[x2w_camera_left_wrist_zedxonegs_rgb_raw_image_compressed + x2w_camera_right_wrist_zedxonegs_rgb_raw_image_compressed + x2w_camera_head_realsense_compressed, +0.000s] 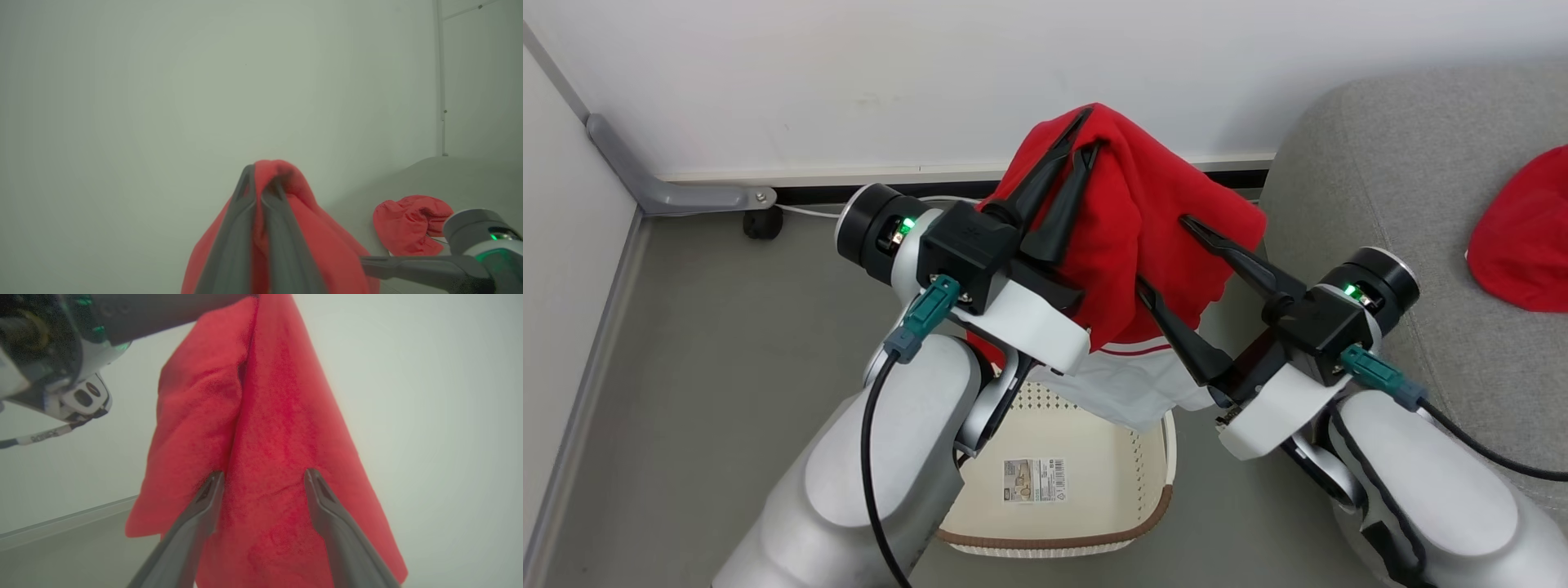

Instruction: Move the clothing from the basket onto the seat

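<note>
While the left jaws are clenched on the top fold of a red garment, the cloth hangs from them in a long drape above the basket, well off the floor. In the left wrist view the two dark fingers lie pressed together with the red garment bunched over and around their tips. The garment's lower end carries a white trim, which dangles just over the basket's far rim.

The right jaws are released and spread wide. Seen from the right wrist, their fingers stand apart in front of the hanging red garment, tips close against the cloth and nothing pinched between them; whether they touch it I cannot tell.

The basket sits on the floor between the two pale forearms, partly hidden by the left arm, and the paper label on its bottom is in plain sight. To the robot's right stands the grey seat, just beside the basket. A second red garment lies crumpled on the seat's cushion, well apart from the held one, and it shows again in the left wrist view. A white wall runs behind everything.
</note>
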